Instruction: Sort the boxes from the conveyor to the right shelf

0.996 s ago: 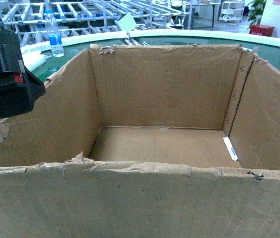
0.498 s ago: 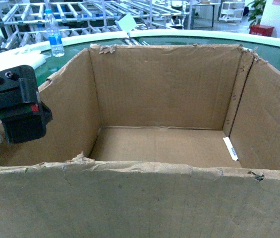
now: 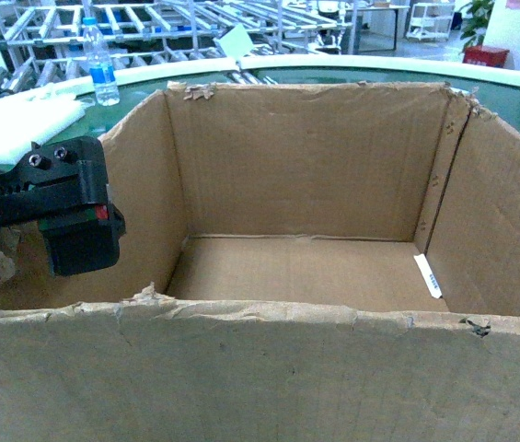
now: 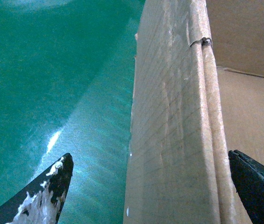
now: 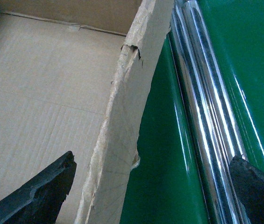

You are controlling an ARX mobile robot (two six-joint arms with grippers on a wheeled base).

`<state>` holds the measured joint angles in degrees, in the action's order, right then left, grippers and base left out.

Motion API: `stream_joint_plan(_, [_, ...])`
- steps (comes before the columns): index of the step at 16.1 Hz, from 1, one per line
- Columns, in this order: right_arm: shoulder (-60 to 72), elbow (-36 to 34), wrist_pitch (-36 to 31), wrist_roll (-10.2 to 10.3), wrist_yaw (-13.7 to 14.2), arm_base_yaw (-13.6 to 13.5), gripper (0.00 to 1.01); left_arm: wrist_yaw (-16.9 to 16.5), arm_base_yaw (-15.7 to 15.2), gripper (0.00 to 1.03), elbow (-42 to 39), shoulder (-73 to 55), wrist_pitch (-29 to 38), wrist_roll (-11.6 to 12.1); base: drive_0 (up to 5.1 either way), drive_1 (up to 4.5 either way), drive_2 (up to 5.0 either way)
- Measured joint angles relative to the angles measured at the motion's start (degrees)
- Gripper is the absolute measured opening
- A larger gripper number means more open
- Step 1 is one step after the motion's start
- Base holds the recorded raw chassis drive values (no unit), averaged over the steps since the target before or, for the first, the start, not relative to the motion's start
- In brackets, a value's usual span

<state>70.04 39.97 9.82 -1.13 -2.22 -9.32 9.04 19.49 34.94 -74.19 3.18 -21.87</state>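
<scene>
1. Right now the big box (image 3: 296, 249) sits on the green conveyor (image 4: 43, 70).
2. Left gripper (image 4: 148, 186) is spread wide over the left wall, ready to squeeze.
3. Right gripper (image 5: 155, 186) also gapes over the right wall, probably for lifting together.

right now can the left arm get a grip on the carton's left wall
Probably yes. In the left wrist view the left gripper is open, its fingers straddling the carton's left wall, one outside over the conveyor, one inside. Nothing blocks it.
</scene>
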Motion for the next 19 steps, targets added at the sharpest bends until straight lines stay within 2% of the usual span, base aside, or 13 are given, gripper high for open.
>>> stream_joint_plan(1, [0.0,-0.1,0.0,0.0,0.0,0.0,0.97,0.0,0.0,0.86,0.0,0.0,0.0,0.7,0.0,0.00,0.0])
stream_joint_plan(3, [0.0,-0.1,0.0,0.0,0.0,0.0,0.73,0.0,0.0,0.61,0.0,0.0,0.0,0.9,0.0,0.00,0.0])
stream_joint_plan(8, [0.0,-0.1,-0.1,0.0,-0.8,0.0,0.28,-1.3,0.6,0.16,0.0,0.1,0.3,1.3,0.0,0.00,0.0])
stream_joint_plan(9, [0.0,-0.1,-0.2,0.0,-1.0,-0.1,0.21,-1.6,0.7,0.10,0.0,0.1,0.3,1.4,0.0,0.00,0.0])
stream_joint_plan(10, [0.0,-0.1,-0.3,0.4,-1.5,-0.1,0.09,-1.3,0.8,0.03,0.0,0.1,0.3,1.4,0.0,0.00,0.0])
stream_joint_plan(11, [0.2,-0.1,-0.5,0.9,-1.3,-0.4,0.02,-1.1,0.9,0.03,0.0,0.1,0.3,1.4,0.0,0.00,0.0])
stream_joint_plan(15, [1.1,1.2,-0.8,2.0,-1.7,-0.3,0.02,0.2,1.0,0.03,1.6,0.2,0.3,3.2,0.0,0.00,0.0])
stream_joint_plan(19, [0.4,4.1,-0.2,2.0,-2.9,0.8,0.02,1.6,1.8,0.03,3.6,2.2,0.2,4.7,0.0,0.00,0.0])
